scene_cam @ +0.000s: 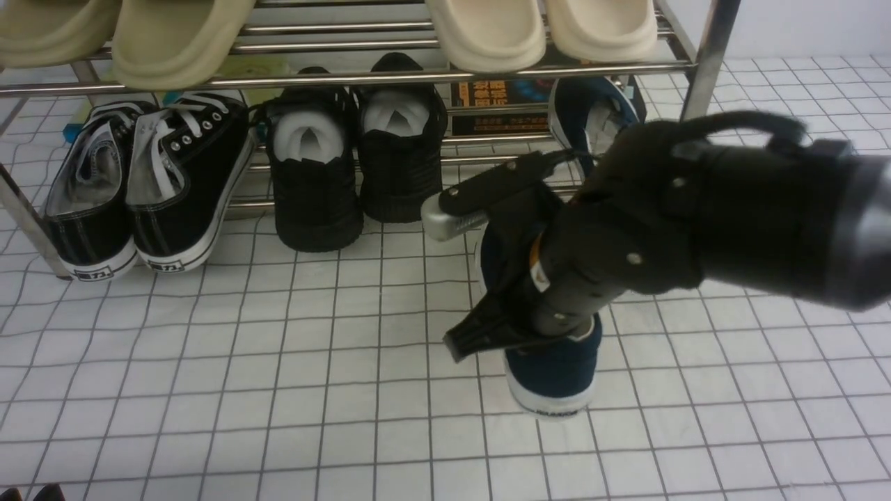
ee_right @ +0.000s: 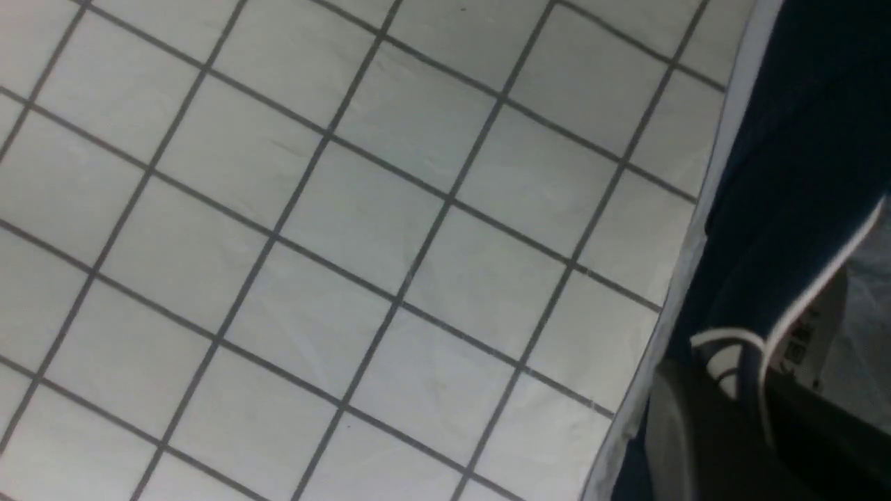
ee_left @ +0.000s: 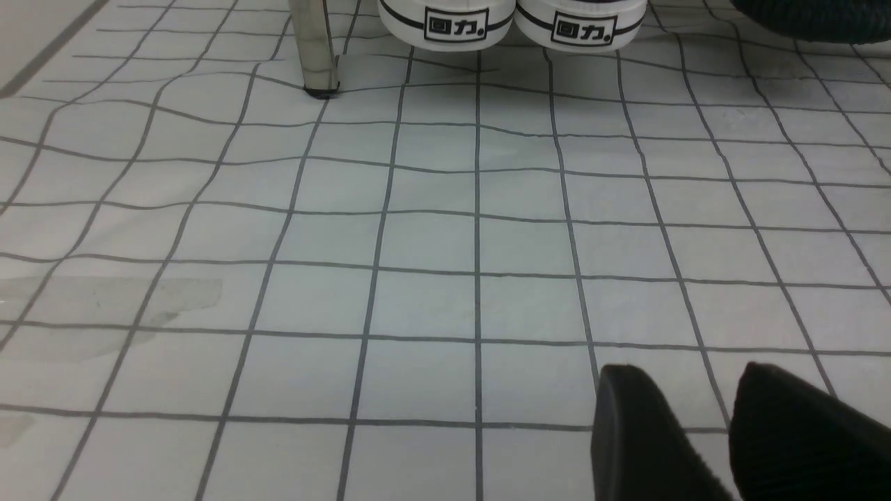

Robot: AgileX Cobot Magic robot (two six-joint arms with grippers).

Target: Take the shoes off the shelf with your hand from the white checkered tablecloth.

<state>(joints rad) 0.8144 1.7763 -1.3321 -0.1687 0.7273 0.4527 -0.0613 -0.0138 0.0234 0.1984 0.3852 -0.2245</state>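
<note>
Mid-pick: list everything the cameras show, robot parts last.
tablecloth: 1, white gridded, under everything
shelf: 1, steel, on tablecloth
navy slip-ons: 2, navy; one gripped on tablecloth, one on shelf's lower tier
black lace-up sneakers: 2, black, lower tier left
all-black shoes: 2, black, lower tier middle
slippers: 4, beige, upper tier
printed panel: 1, dark, behind lower tier
right tool: 1, black, shut on slip-on
left tool: 1, black, open above tablecloth

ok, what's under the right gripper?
One navy shoe, standing on the checkered tablecloth, its collar between the jaws. The right gripper hides its opening and toe.
</note>
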